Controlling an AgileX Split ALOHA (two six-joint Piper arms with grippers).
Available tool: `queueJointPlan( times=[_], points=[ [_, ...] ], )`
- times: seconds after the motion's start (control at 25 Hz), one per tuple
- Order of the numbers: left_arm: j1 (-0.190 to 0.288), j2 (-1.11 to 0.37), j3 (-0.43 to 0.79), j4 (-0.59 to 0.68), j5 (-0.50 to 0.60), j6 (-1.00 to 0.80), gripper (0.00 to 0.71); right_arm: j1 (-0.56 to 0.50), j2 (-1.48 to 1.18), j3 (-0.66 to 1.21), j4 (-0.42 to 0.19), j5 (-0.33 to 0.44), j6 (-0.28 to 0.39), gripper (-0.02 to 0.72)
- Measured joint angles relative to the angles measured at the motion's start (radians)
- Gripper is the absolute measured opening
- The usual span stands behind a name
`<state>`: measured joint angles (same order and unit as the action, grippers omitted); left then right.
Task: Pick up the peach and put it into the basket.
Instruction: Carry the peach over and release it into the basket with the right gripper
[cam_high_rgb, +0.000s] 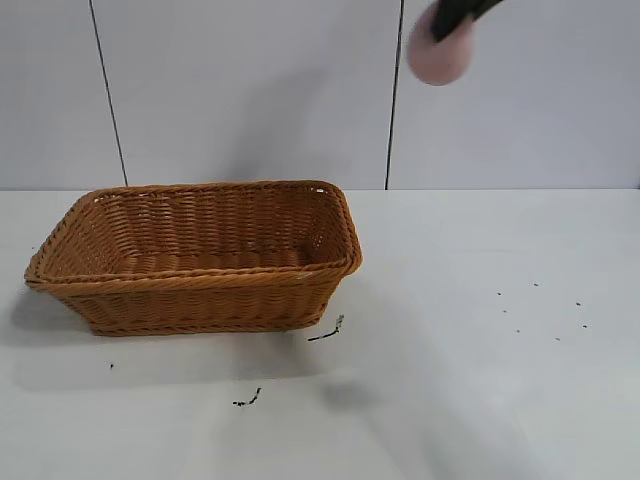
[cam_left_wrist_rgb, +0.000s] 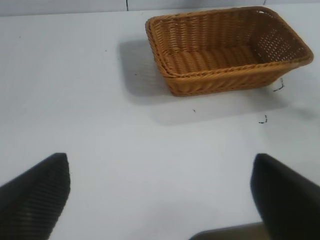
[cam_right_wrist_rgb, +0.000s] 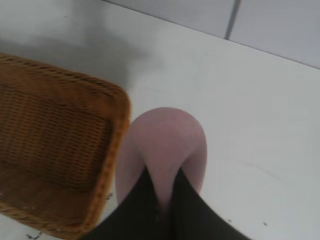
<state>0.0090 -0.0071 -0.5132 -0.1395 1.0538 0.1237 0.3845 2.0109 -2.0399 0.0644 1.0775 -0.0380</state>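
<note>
The pale pink peach hangs high in the air at the top right of the exterior view, held by my right gripper, which is shut on it. In the right wrist view the peach is pinched between the two black fingers, just off the near end of the basket. The orange-brown wicker basket stands on the white table at the left and looks empty. My left gripper is open and empty above bare table, away from the basket.
The white table carries small dark specks and scraps near the basket's front right corner and at the right. A grey panelled wall stands behind.
</note>
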Motion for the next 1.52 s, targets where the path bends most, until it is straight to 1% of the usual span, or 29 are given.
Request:
queueJointPlan(
  times=[0.08,0.2,0.36,0.52,0.6,0.72,0.84,0.88,0.92,1.0,1.08,1.12,1.16,1.2,1.28,1.4,1.52],
  points=[
    [0.000,0.000,0.000,0.000,0.000,0.000,0.694,0.080,0.036,-0.024,0.000,-0.004,0.000,-0.016],
    [0.000,0.000,0.000,0.000,0.000,0.000,0.694,0.174,0.091,-0.028,0.003,-0.034,0.000,-0.016],
    [0.000,0.000,0.000,0.000,0.000,0.000,0.694,0.250,0.179,-0.028,0.002,-0.098,0.000,-0.016],
    [0.000,0.000,0.000,0.000,0.000,0.000,0.694,0.268,0.281,-0.030,-0.018,-0.191,0.000,-0.016],
    [0.000,0.000,0.000,0.000,0.000,0.000,0.694,0.267,0.330,-0.030,-0.042,-0.224,0.000,-0.016],
    [0.000,0.000,0.000,0.000,0.000,0.000,0.694,0.267,0.386,-0.030,-0.075,-0.248,0.000,-0.016],
    [0.000,0.000,0.000,0.000,0.000,0.000,0.694,0.267,0.412,-0.030,-0.082,-0.253,0.000,-0.013],
    [0.000,0.000,0.000,0.000,0.000,0.000,0.694,0.267,0.413,-0.030,-0.082,-0.253,0.002,0.003],
    [0.000,0.000,0.000,0.000,0.000,0.000,0.694,0.267,0.413,-0.030,-0.079,-0.253,0.006,0.043],
    [0.000,0.000,0.000,0.000,0.000,0.000,0.694,0.267,0.413,-0.031,-0.072,-0.247,0.010,0.193],
    [0.000,0.000,0.000,0.000,0.000,0.000,0.694,0.267,0.413,-0.031,-0.070,-0.238,0.010,0.431],
    [0.000,0.000,0.000,0.000,0.000,0.000,0.694,0.267,0.412,-0.031,-0.070,-0.236,0.010,0.523],
    [0.000,0.000,0.000,0.000,0.000,0.000,0.694,0.267,0.407,-0.033,-0.070,-0.227,0.008,0.593],
    [0.000,0.000,0.000,0.000,0.000,0.000,0.694,0.267,0.402,-0.041,-0.075,-0.212,0.007,0.634],
    [0.000,0.000,0.000,0.000,0.000,0.000,0.694,0.267,0.383,-0.074,-0.094,-0.172,0.007,0.671],
    [0.000,0.000,0.000,0.000,0.000,0.000,0.694,0.267,0.348,-0.163,-0.113,-0.103,0.007,0.688],
    [0.000,0.000,0.000,0.000,0.000,0.000,0.694,0.257,0.316,-0.274,-0.115,-0.026,0.007,0.688]
  ],
)
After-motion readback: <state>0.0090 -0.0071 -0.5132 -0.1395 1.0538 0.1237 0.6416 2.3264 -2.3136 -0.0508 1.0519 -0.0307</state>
